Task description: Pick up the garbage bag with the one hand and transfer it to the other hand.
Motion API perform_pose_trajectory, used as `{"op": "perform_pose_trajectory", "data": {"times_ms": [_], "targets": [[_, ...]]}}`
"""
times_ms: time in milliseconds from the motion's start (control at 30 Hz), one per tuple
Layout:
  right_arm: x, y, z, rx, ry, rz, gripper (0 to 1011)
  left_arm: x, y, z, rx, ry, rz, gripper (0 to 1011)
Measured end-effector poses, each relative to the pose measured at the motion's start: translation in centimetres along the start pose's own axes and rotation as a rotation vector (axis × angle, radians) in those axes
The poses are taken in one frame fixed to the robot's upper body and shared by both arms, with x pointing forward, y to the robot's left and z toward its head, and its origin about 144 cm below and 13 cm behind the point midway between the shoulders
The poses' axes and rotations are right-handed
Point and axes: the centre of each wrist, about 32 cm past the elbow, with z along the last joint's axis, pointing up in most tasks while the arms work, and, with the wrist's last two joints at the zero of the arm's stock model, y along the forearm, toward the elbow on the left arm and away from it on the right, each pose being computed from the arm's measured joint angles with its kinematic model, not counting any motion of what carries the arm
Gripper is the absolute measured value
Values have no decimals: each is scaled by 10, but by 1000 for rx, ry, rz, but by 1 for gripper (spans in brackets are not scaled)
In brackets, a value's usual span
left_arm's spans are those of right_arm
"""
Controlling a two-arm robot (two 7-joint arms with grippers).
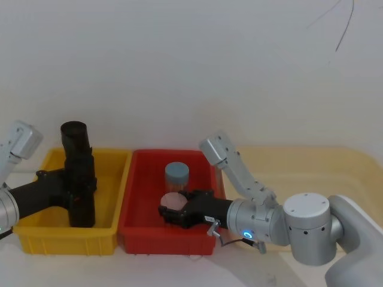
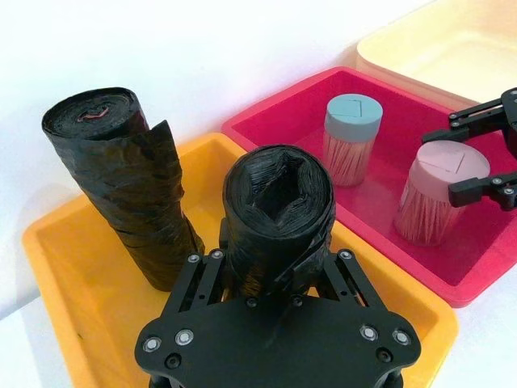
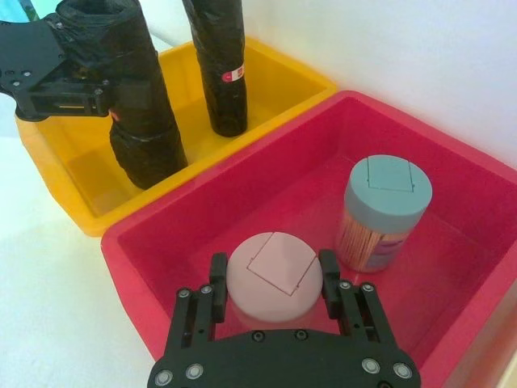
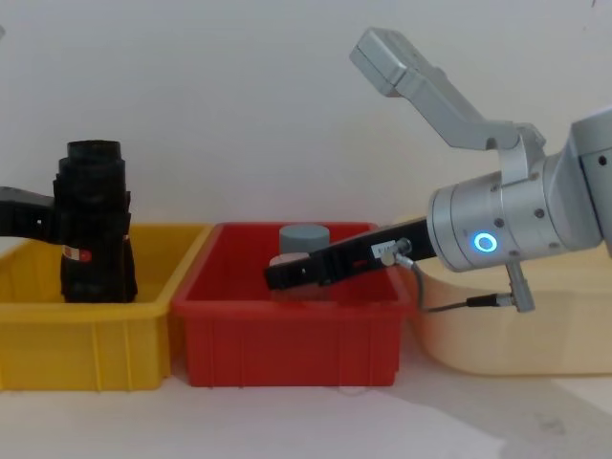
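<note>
As the black rolled-plastic garbage bag [image 2: 279, 202] stands in the left yellow bin [image 2: 34, 236], the left gripper [image 4: 93, 212] pinches it for lifting; the right gripper [image 3: 272, 276] straddles a pink-capped jar [image 2: 448, 174], whether clamped I cannot tell.

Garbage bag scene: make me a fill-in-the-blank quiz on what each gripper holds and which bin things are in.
The left gripper holds the garbage bag upright in the ___ bin.
The right gripper has its jaws around the ___-lidded jar.
The blue-lidded jar stands in the ___ bin.
Missing words: yellow; pink; red.
</note>
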Motion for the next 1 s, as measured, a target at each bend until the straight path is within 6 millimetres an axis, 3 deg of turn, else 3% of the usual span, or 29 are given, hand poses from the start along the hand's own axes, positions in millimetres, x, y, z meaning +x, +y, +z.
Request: {"op": "perform_pose_trajectory", "data": {"times_ms": [433,1000], "targets": [[0,-4,5,21,-14,-1,652,0,1,5,-10,-14,4,416],[3,-42,41,217,-86,-99,652,3,-2,71,-154,-155,-25,416]]}}
